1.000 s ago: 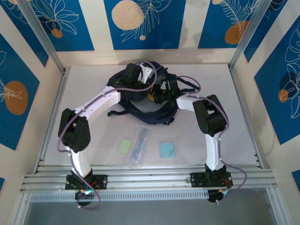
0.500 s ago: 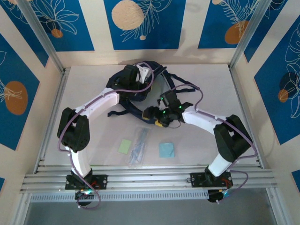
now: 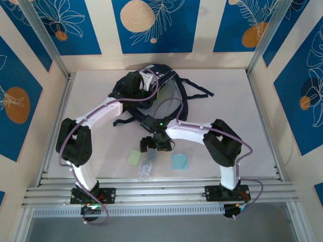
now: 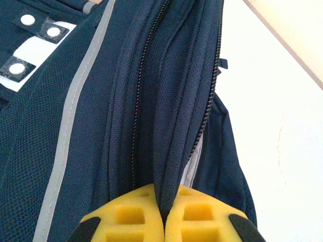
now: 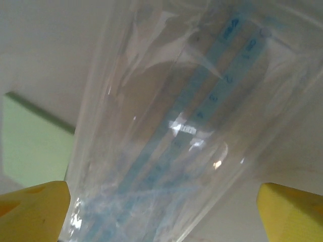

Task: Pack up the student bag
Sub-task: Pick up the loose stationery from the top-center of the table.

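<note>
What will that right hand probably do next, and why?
Probably lower and close on the clear pouch: the right hand is open directly over it, yellow fingers either side, while the left hand pinches the student bag beside its zipper.

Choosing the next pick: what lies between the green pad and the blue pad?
A clear plastic pouch holding a blue ruler, seen in the top external view; the open right pincer hangs over it.

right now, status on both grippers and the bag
Left gripper shut on a fold of the student bag. Right gripper open over the clear pouch. Green sticky pad close beside the pouch, might get caught.
</note>
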